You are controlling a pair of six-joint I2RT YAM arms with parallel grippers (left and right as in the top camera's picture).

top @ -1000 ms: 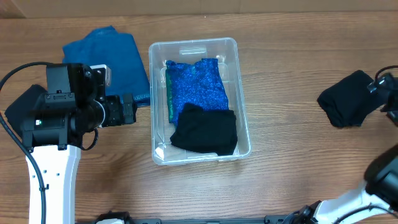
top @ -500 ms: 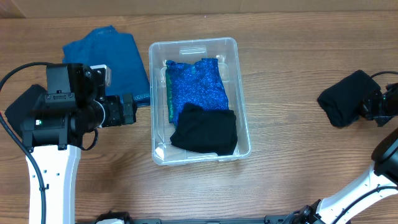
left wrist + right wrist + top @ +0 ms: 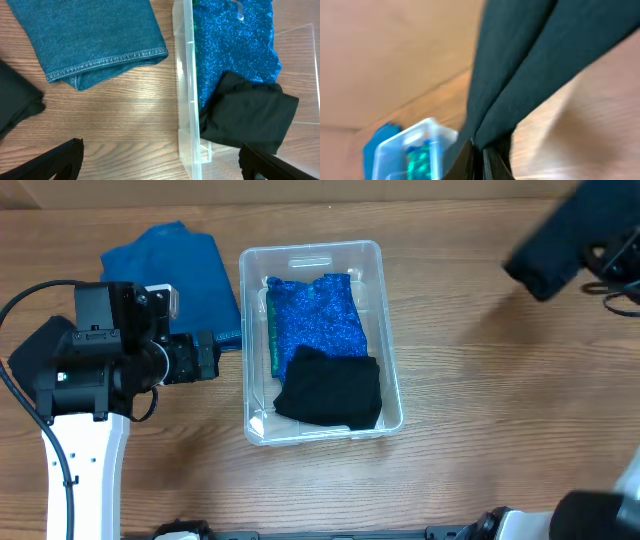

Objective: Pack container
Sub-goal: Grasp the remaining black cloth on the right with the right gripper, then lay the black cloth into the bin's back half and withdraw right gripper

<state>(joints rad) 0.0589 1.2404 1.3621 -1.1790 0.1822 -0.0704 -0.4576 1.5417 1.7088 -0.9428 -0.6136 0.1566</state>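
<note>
Container [image 3: 244,340] is lying mid-frame, long axis running top to bottom, well down-left of the right gripper [image 3: 483,160] clamping a black garment [image 3: 560,235] at upper right, while the nearer left gripper [image 3: 205,357] is hovering beside its left wall, fingers apart.

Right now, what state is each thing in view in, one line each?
container: open, no lid, partly packed
sparkly blue fabric: lying in the container
folded black cloth: in the container, atop the sparkly blue fabric
denim garment: folded, outside the container
hanging black cloth: gripped from one end, blurred
right gripper: shut on the hanging black cloth
left gripper: open, empty
</note>
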